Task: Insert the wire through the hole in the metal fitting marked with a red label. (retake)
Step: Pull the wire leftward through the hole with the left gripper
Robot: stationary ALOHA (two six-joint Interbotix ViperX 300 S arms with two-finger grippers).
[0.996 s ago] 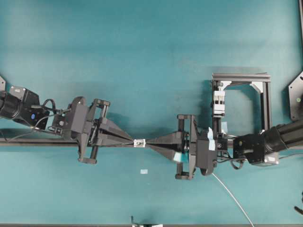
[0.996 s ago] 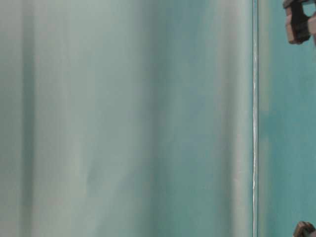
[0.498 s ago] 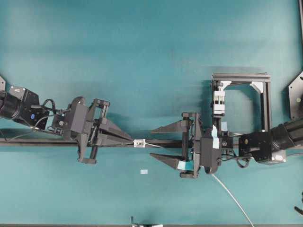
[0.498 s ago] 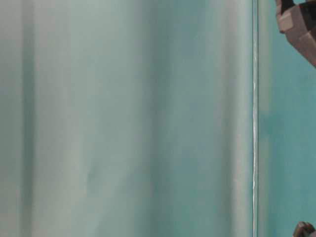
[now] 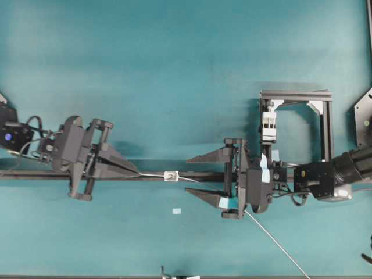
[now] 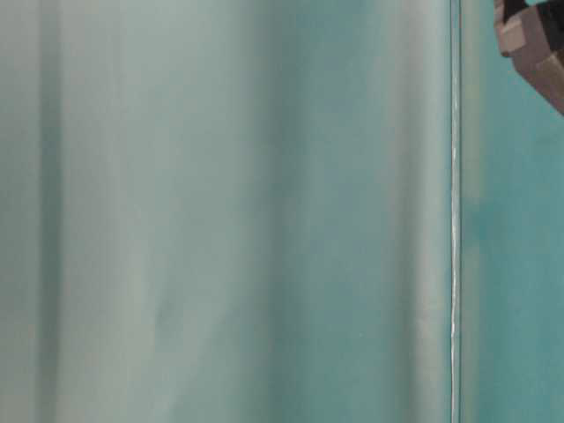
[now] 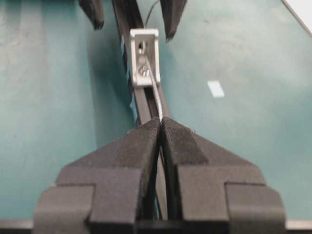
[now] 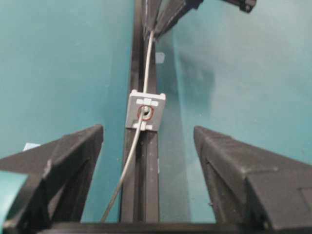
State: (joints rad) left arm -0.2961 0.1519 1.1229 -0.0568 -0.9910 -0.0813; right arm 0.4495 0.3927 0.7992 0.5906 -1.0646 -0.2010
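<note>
The small silver metal fitting (image 5: 171, 175) sits on the long black rail (image 5: 203, 174). The thin wire (image 5: 154, 174) runs through its red-ringed hole (image 8: 146, 113). My left gripper (image 5: 138, 172) is left of the fitting, shut on the wire's end. In the left wrist view the wire (image 7: 155, 90) leads from the closed left gripper (image 7: 161, 121) up to the fitting (image 7: 145, 56). My right gripper (image 5: 186, 175) is open just right of the fitting, one finger each side of the rail, and holds nothing. The wire (image 8: 124, 170) trails back between its fingers (image 8: 73, 156) and off to the lower right (image 5: 279, 244).
A black frame (image 5: 296, 96) holding a white clamp block (image 5: 267, 125) stands at the right. A small white scrap (image 5: 176, 211) lies on the teal table in front of the rail. The table-level view is blurred, with only a dark gripper part (image 6: 529, 35) showing.
My right gripper opened, let go at the fitting and backed a little to the right. My left gripper then moved left, drawing the wire further through the hole.
</note>
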